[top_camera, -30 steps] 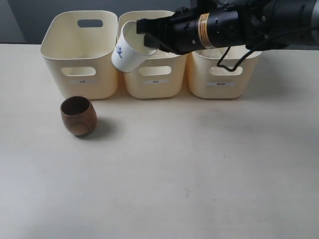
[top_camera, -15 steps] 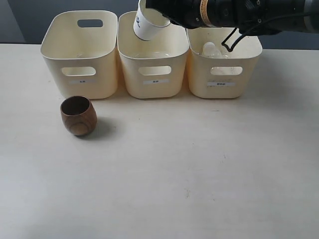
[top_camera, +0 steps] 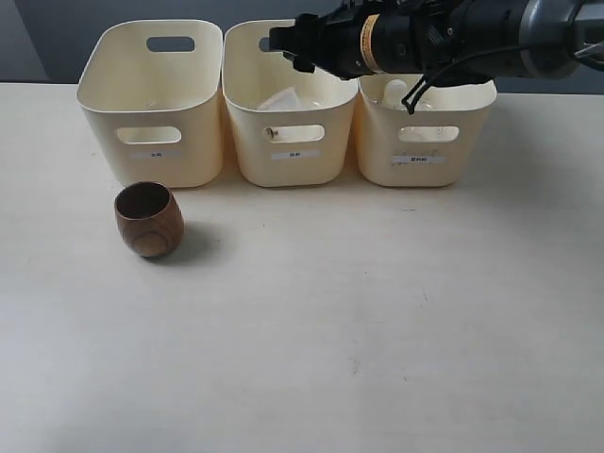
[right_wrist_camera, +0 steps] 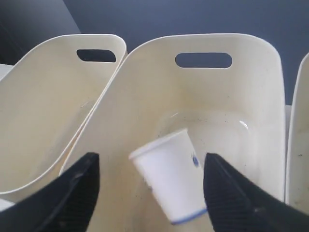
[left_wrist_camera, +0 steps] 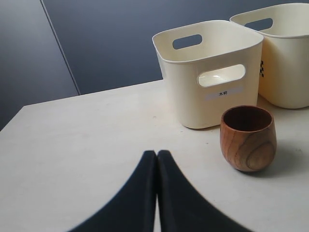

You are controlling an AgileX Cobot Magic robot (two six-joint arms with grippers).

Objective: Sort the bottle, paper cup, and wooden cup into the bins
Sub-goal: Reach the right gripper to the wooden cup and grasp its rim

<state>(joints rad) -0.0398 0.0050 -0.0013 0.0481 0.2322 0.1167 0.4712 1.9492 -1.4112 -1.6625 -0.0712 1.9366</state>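
Observation:
The white paper cup [right_wrist_camera: 171, 181] lies tilted inside the middle bin [right_wrist_camera: 251, 96], loose below my open right gripper [right_wrist_camera: 150, 157]. In the exterior view this right gripper [top_camera: 288, 47] hovers over the middle bin [top_camera: 290, 156], where the paper cup [top_camera: 280, 99] shows as a white shape. The bottle [top_camera: 396, 92] lies in the right bin [top_camera: 425, 156]. The brown wooden cup [top_camera: 148, 219] stands upright on the table in front of the left bin [top_camera: 151, 151]. My left gripper [left_wrist_camera: 157, 153] is shut on nothing, a little way from the wooden cup [left_wrist_camera: 248, 137].
The left bin [left_wrist_camera: 207, 72] has nothing visible in it. The table [top_camera: 359, 321] stretches pale and flat in front of the bins. A dark wall stands behind them.
My right gripper has moved over the middle bin and opened. The paper cup it held has dropped into that bin. The wooden cup has not moved.

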